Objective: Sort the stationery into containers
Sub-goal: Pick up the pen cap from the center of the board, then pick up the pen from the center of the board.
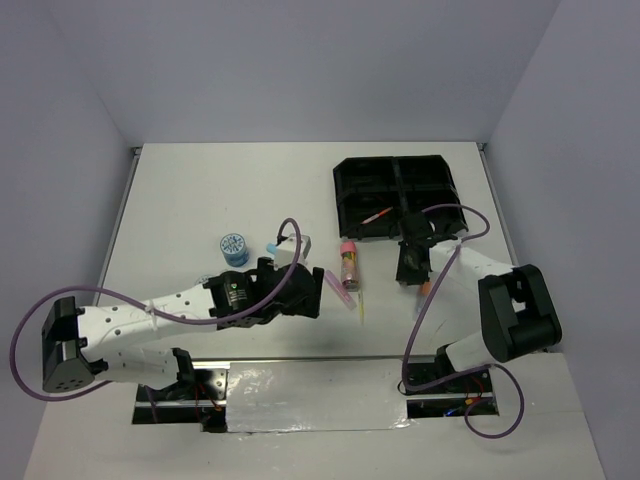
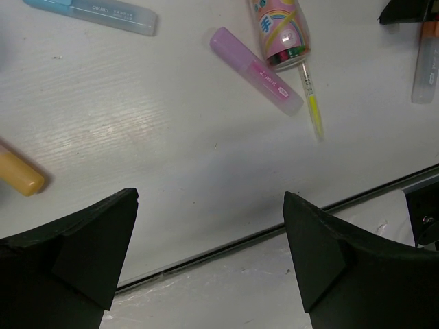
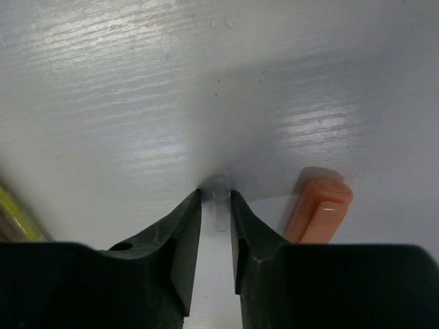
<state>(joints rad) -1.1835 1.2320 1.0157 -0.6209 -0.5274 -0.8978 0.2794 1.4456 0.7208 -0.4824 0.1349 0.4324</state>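
Top view: right fingers (image 1: 410, 268) just near of the black tray (image 1: 342, 195), low over the table (image 1: 200, 200); orange marker (image 1: 425, 288) at their near-right side, left fingers (image 1: 310, 292) well off to the left. Left wrist: left fingers spread wide, holding nothing. Right wrist: fingers nearly together, closing around a thin clear sliver (image 3: 221, 205), identity unclear; smooth round-ended orange marker just right, lengthwise alongside them.
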